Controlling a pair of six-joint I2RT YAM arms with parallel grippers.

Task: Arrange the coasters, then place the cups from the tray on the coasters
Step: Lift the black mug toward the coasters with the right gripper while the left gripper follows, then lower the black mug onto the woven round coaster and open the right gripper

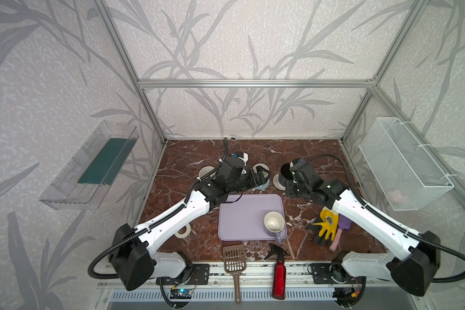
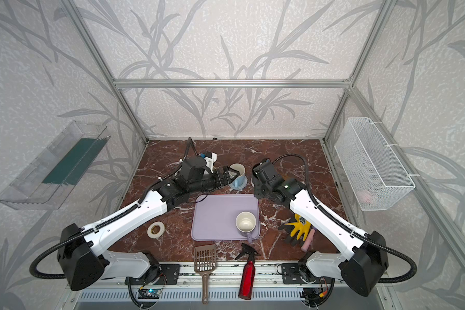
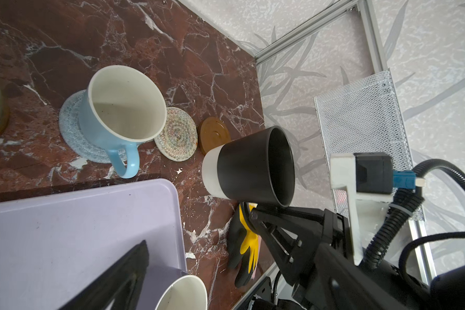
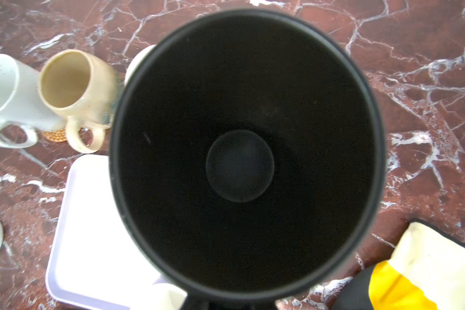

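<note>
- Hanging in the right hand (image 3: pixel 254 213), the black mug (image 3: pixel 249 166) looks clear of the desk (image 3: pixel 145 40) and tipped. It is near the cream coaster (image 3: pixel 176 137) and the amber coaster (image 3: pixel 214 131), both bare.
- That hand is clamped tight on the mug's near edge; whether on the rim or the handle I cannot tell.
- Such a narrow hold on one side could let the mug swing or slip, so it may land on its edge and topple.
- The two bare coasters lie just beside each other, so a base set down off-centre could straddle both or shove one away.
- The blue mug (image 3: pixel 121 107) stands on the blue coaster (image 3: pixel 73 128) just beside the cream one, where a drifting descent could knock it.
- The left hand (image 2: pixel 230 175) is spread fully wide and empty, close by the blue mug, and the two arms could collide there.
- The white mug (image 4: pixel 3 86) and beige mug (image 4: pixel 73 83) stand further along the row.
- The lavender mug (image 1: pixel 274 224) waits on the tray (image 1: pixel 239 212).
</note>
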